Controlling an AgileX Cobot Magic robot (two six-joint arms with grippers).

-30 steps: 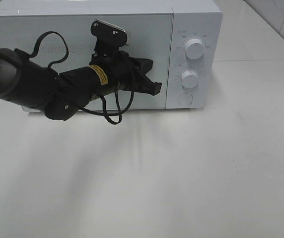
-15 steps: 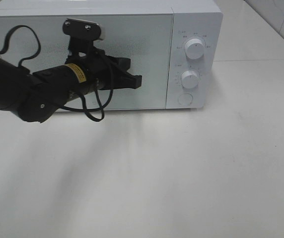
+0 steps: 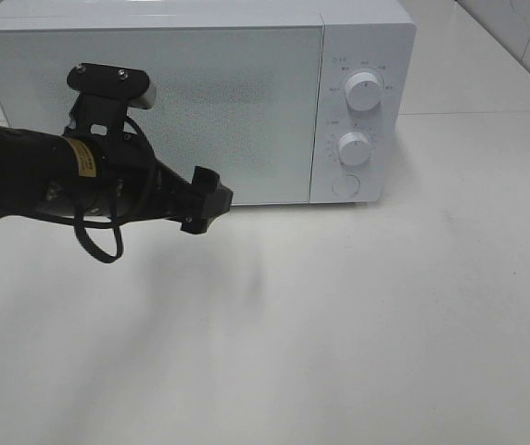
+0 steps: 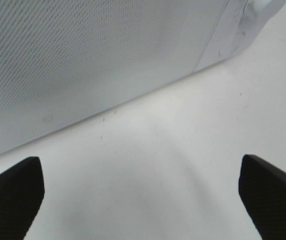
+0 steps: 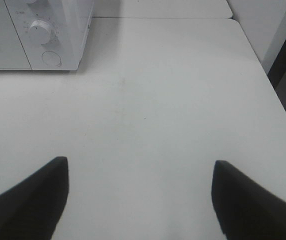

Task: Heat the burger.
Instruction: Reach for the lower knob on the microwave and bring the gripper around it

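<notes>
With the microwave (image 3: 246, 93) shut, the left gripper (image 4: 139, 165), jaws spread and empty, should meet the top knob squarely; the right gripper (image 5: 139, 162) is likewise released.

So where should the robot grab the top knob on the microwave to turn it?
Pinch the top knob by its round rim, coming straight at the front of the microwave. It sticks out from the flat panel, so only its curved sides give two opposite faces to squeeze.
</notes>
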